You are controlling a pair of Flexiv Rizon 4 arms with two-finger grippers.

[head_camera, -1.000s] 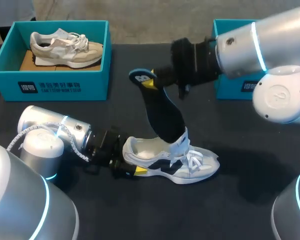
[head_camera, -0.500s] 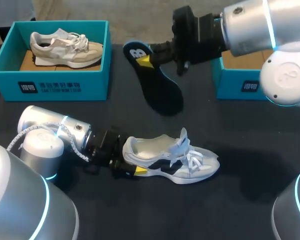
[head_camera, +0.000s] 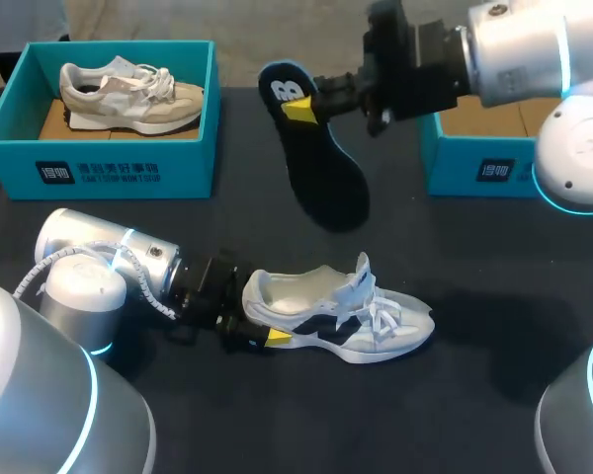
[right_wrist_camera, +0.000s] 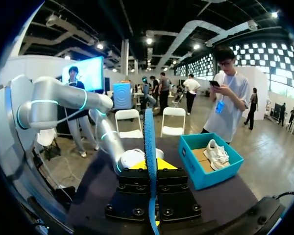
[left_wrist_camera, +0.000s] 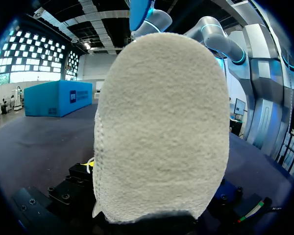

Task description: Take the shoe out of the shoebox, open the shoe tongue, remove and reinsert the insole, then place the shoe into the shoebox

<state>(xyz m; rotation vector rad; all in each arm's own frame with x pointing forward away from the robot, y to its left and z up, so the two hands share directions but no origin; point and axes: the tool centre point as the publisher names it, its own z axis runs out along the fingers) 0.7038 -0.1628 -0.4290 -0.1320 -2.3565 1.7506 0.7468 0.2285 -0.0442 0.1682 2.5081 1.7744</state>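
Observation:
A white and black shoe (head_camera: 348, 318) lies on its sole on the dark table, toe to the right, tongue lifted. My left gripper (head_camera: 263, 320) is shut on its heel. One yellow tip shows on the near side and the far finger is hidden. In the left wrist view the pale heel (left_wrist_camera: 161, 127) fills the space between the fingers. Above the table, my right gripper (head_camera: 302, 107) is shut on the heel end of the dark insole (head_camera: 321, 168), which hangs slanting down clear of the shoe. The right wrist view shows the insole (right_wrist_camera: 149, 142) edge-on between the yellow tips.
A teal shoebox (head_camera: 99, 168) at the back left holds a beige shoe (head_camera: 128, 94). A second teal shoebox (head_camera: 474, 170) stands at the back right, partly behind my right arm. Bare dark table lies between the boxes and in front of the shoe.
My right arm pulled the insole out of the shoe and carried it up and toward the back right. The left arm and the shoe stayed still.

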